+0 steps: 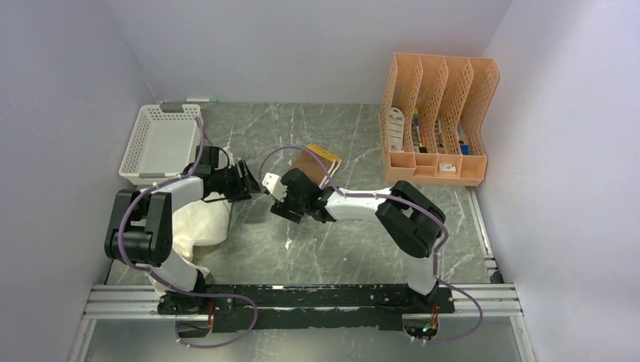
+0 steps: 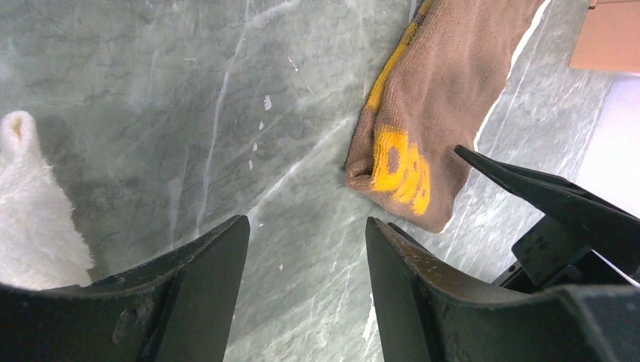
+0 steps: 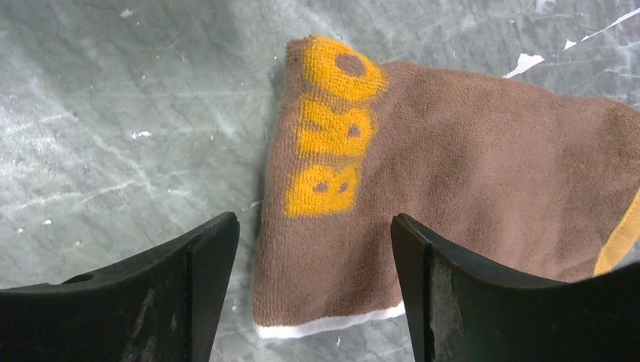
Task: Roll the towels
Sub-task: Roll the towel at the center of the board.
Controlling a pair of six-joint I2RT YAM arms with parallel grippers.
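Observation:
The mustard-and-brown towel (image 1: 320,161) lies folded flat on the table behind the two grippers. In the right wrist view (image 3: 453,173) its near corner, with a pale edge, lies between my open right jaws. My right gripper (image 3: 313,219) (image 1: 300,182) hovers just over that corner, holding nothing. The cream-white towel (image 1: 198,225) lies bunched under the left arm, and its edge shows in the left wrist view (image 2: 30,219). My left gripper (image 2: 306,222) (image 1: 249,185) is open and empty over bare table, left of the brown towel (image 2: 430,105).
A white mesh basket (image 1: 158,143) stands at the back left. An orange file organiser (image 1: 438,121) with small items stands at the back right. A pen (image 1: 198,99) lies by the back wall. The two grippers are close together at mid-table.

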